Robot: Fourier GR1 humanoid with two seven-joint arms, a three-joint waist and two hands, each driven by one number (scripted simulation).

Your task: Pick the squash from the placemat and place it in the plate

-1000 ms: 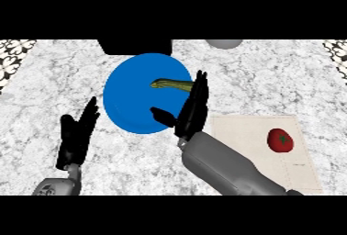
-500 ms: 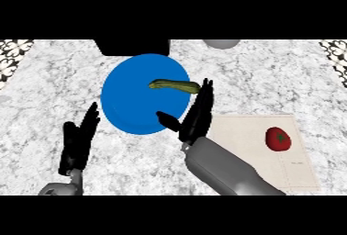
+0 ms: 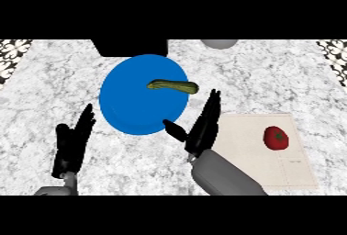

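Green, elongated squash lies on the round blue plate on the grey marble table. Beside the plate's lower right rim, the right robot hand holds nothing, fingers straight. The left robot hand rests open at lower left. A red tomato sits on the beige rectangular placemat.

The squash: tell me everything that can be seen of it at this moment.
The squash is a slim, dark olive-green vegetable with a slightly curved neck at its left end. It lies flat on its side across the upper part of the blue plate, resting only on the plate. No hand touches it; the right hand is open, below and to its right.
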